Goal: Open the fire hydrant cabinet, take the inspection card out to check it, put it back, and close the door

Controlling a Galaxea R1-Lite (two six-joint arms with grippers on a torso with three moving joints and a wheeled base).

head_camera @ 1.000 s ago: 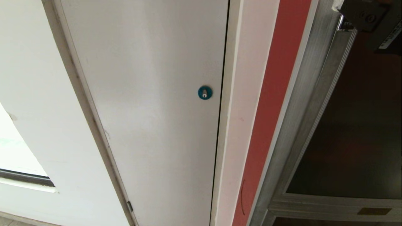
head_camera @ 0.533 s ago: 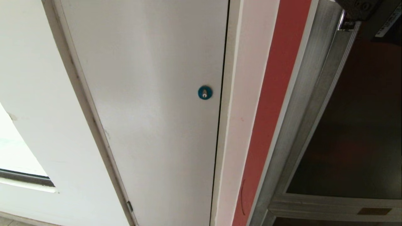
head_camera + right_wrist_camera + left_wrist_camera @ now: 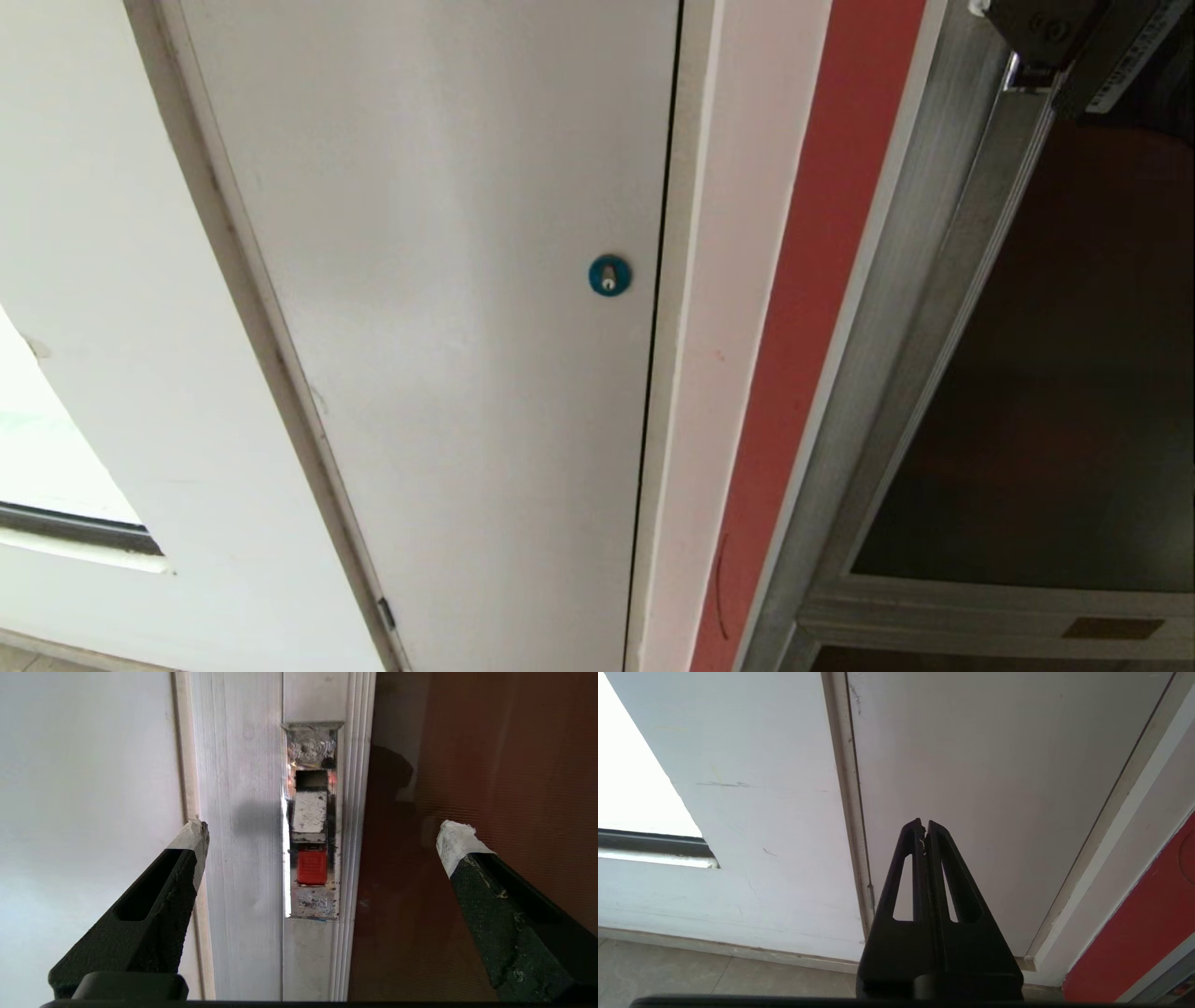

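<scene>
The right gripper (image 3: 322,833), fingers spread wide and empty, faces the latch (image 3: 311,826) on the closed door (image 3: 467,788). Best centre 1 fingertip (image 3: 455,844) on the red tab (image 3: 312,865) before pressing.

The door (image 3: 467,812) is dark tinted glass with a brown-red shine, in a brushed-silver frame. Its latch (image 3: 312,830) is chrome with a red button. At 9 o'clock from the frame runs a red strip (image 3: 803,308), then a plain white door (image 3: 448,308) with a small blue round lock (image 3: 610,275). The right gripper (image 3: 322,833) is black with white tips; the left gripper (image 3: 925,828) is all black.
</scene>
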